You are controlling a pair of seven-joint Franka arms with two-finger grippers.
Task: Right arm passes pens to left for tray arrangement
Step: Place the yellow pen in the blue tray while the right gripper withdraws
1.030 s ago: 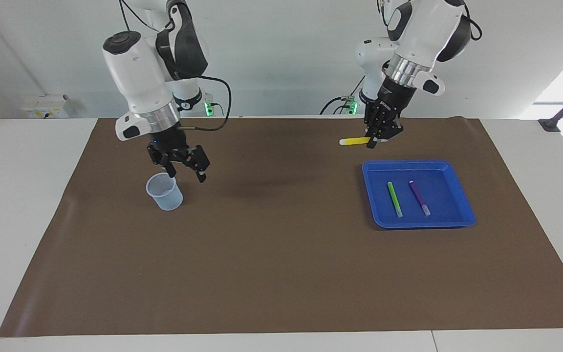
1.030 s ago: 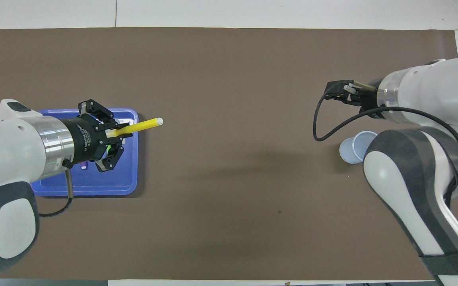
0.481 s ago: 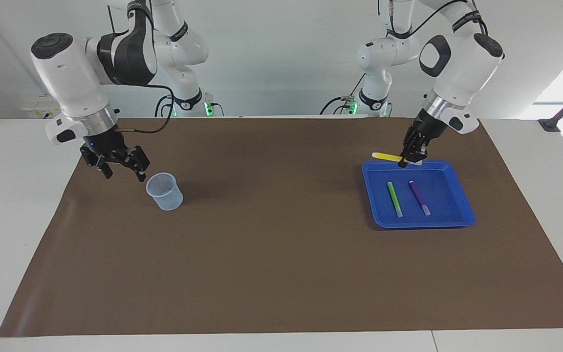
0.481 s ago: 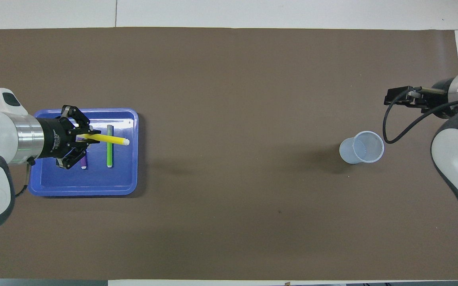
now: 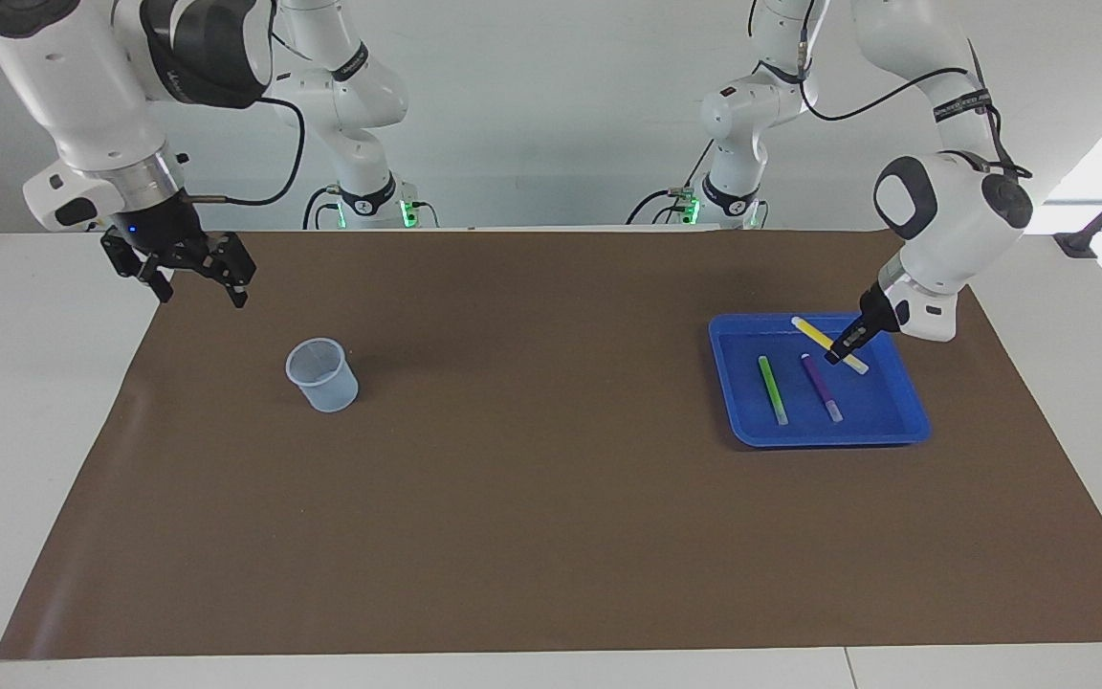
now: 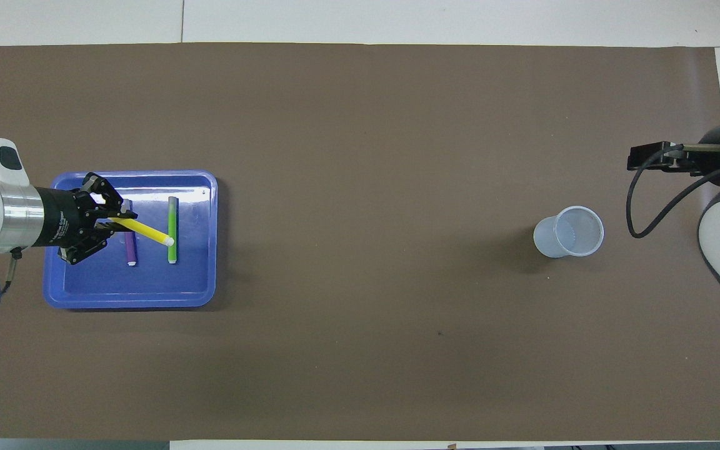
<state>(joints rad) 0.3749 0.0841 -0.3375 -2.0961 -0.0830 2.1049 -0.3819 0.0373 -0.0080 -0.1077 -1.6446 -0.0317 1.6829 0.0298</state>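
The blue tray (image 5: pixel 881 407) lies on the brown mat at the left arm's end of the table. A green pen (image 5: pixel 772 389) and a purple pen (image 5: pixel 821 388) lie side by side in it. My left gripper (image 5: pixel 839 354) is shut on the yellow pen (image 5: pixel 814 332) and holds it tilted, low over the tray beside the purple pen. In the overhead view the left gripper (image 6: pixel 112 220) holds the yellow pen (image 6: pixel 144 231) slanting across the purple pen (image 6: pixel 130 250) toward the green pen (image 6: pixel 172 225), over the tray (image 6: pixel 147 281). My right gripper (image 5: pixel 193 276) is open and empty, raised over the mat's edge at the right arm's end.
A small clear plastic cup (image 5: pixel 322 375) stands upright and empty on the mat toward the right arm's end; it also shows in the overhead view (image 6: pixel 568 232). The right gripper (image 6: pixel 644 156) is apart from it. The green-lit bases of my two arms stand at the back.
My left gripper has carried the yellow pen from outside the tray to low over it and turned the pen. My right gripper has risen and moved away from the cup toward its table end.
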